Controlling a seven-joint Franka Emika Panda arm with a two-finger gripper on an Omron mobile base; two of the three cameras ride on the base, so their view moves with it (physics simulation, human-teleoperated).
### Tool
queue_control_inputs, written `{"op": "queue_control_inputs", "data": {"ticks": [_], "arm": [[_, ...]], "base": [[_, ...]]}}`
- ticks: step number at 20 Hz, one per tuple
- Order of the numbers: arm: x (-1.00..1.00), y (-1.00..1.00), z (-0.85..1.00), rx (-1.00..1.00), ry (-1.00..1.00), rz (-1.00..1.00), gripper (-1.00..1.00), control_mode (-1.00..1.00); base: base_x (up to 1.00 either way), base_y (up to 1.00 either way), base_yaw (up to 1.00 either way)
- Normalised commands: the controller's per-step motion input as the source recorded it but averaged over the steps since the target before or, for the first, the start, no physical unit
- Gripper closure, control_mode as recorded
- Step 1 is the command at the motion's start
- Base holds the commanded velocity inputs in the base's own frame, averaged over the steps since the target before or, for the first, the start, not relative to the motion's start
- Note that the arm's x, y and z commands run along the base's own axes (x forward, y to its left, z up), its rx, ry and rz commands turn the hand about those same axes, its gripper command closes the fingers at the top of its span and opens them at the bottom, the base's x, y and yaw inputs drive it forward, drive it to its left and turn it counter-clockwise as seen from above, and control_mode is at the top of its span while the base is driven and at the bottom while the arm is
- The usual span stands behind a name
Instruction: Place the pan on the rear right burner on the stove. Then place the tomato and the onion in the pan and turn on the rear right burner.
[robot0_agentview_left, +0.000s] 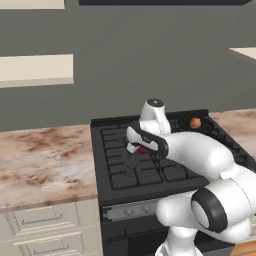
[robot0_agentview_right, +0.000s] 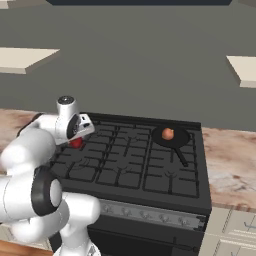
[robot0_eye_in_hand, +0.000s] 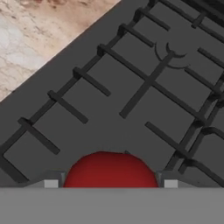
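The pan (robot0_agentview_right: 171, 136) is seen resting on the rear right burner (robot0_agentview_right: 175, 131) of the stove (robot0_agentview_right: 130, 165), its thin handle pointing toward about five o'clock in the right base view, and the onion (robot0_agentview_right: 168, 133) is seated inside it. In the left base view the onion (robot0_agentview_left: 195, 122) is found at roughly two o'clock from the wrist. The tomato (robot0_eye_in_hand: 110, 170) is framed at six o'clock in the hand view, between the two finger tips, with the gripper (robot0_eye_in_hand: 110, 183) spread wide around it — whether the pads are pressed on the red ball cannot be told. In the right base view the tomato (robot0_agentview_right: 76, 143) is glimpsed just under the hand, over the left side of the grates. A mottled counter (robot0_agentview_left: 45, 160) is laid at nine o'clock of the stove.
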Motion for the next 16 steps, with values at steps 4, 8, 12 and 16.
{"op": "queue_control_inputs", "data": {"ticks": [4,8,12,16], "arm": [[0.03,-0.53,0.33,0.06,0.00,-0.19,1.00,-1.00],[0.01,-0.49,0.26,0.05,0.00,-0.22,1.00,-1.00],[0.01,-0.51,0.25,0.04,0.00,-0.23,1.00,-1.00],[0.03,-0.57,0.19,0.03,0.00,-0.23,1.00,-1.00]], "base": [[0.00,0.00,0.00],[0.00,0.00,0.00],[0.00,0.00,0.00],[0.00,0.00,0.00]]}}
